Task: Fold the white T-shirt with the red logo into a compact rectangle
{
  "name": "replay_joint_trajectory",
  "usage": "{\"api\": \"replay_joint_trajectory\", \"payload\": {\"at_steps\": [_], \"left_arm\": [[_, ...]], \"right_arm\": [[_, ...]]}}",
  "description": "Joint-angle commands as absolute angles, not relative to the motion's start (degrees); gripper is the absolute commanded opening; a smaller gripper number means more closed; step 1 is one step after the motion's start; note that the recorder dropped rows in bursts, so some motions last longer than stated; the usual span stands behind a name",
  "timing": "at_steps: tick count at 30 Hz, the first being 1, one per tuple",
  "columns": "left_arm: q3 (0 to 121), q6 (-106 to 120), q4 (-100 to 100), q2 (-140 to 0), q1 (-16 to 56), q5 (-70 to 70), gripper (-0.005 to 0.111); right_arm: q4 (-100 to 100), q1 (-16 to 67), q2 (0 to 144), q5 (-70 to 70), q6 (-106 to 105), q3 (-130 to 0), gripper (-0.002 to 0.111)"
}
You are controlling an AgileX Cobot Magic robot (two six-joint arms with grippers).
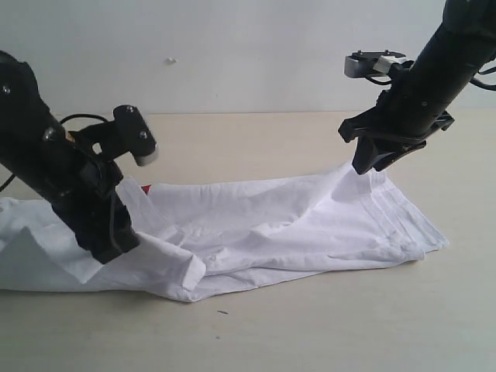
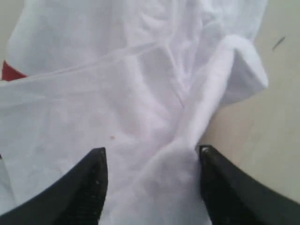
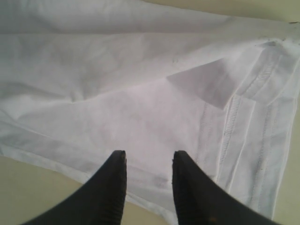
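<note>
Exterior view: the white T-shirt point(image 1: 294, 225) lies in a long rumpled band across the table point(image 1: 325, 325), its left end cut off. The right hand point(image 1: 369, 168) hovers part open above one end. The left hand point(image 2: 152, 150) straddles a cloth ridge, fingers apart; whether it grips, I cannot tell. Only a sliver of the red logo point(image 1: 146, 188) shows.

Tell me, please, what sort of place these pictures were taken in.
Most likely a robotics lab or test bench rather than a home: a bare pale tabletop, a plain white wall behind it, and a black left arm and right arm working on one white T-shirt.
</note>
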State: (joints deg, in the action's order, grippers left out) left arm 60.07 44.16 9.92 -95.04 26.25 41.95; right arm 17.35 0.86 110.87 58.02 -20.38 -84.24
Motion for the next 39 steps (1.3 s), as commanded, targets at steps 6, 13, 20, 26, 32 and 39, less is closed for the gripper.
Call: {"api": "replay_joint_trajectory", "payload": {"at_steps": [6,13,20,26,32,39], "left_arm": [[61.6,38.6,11.8,-90.1,21.5,34.3,0.063],[61.7,38.7,17.4,-91.6,17.6,28.5,0.063],[61.8,55.1,26.0,-87.9,22.4,46.8,0.044],[48.8,51.6,10.0,-88.0,34.2,34.2,0.062],[41.2,44.5,0.8,-89.4,34.8,9.9,0.061],[40.9,45.1,0.6,-95.6,34.8,6.0,0.061]], "right_arm": [[18.1,0.9,110.3,58.3,-21.4,-84.2,0.035],[18.1,0.9,110.3,58.3,-21.4,-84.2,0.035],[18.1,0.9,110.3,58.5,-21.4,-84.2,0.035],[19.5,0.9,110.3,58.9,-22.0,-84.2,0.035],[19.5,0.9,110.3,58.7,-22.0,-84.2,0.035],[19.5,0.9,110.3,58.6,-22.0,-84.2,0.035]]}}
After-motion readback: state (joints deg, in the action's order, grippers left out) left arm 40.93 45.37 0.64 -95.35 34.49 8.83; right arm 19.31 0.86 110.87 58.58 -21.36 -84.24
